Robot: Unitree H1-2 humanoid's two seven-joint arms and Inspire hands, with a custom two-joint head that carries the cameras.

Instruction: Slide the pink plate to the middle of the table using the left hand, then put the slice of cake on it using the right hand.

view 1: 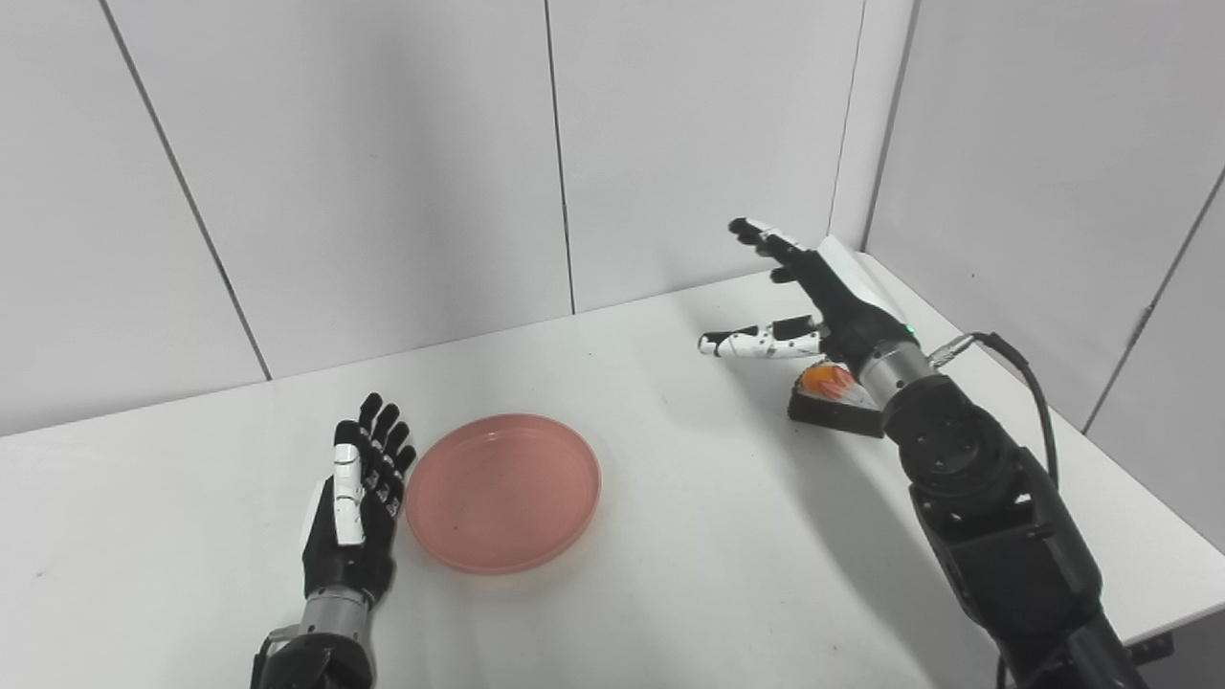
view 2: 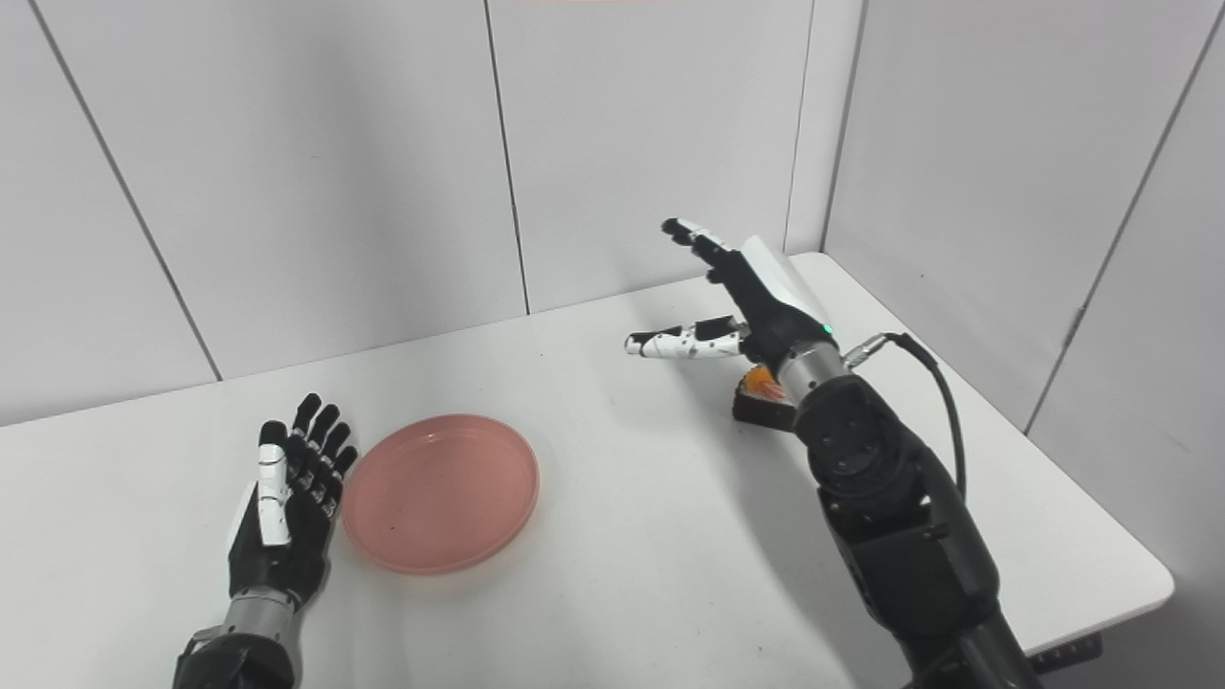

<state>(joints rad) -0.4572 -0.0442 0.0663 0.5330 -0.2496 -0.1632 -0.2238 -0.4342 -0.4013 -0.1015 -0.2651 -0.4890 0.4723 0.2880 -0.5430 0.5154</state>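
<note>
Left eye view is showing more of the cake slice [view 1: 831, 390]; right eye view, only a sliver behind my wrist. My right hand [view 1: 813, 297] is hovering open above it. Left hand [view 1: 359, 498] is lying open, touching the shallow, empty pink plate [view 1: 504, 492] left of table [view 1: 689, 536] centre.

Each robot hand is black with white plates: the left robot hand [view 1: 352, 498] shows a white strip along one finger, the right robot hand [view 1: 813, 292] a white back panel, a spotted white thumb and a small green light. Silver wrist cuffs join bulky black forearms; a black cable [view 1: 1019, 373] loops beside the right wrist.
</note>
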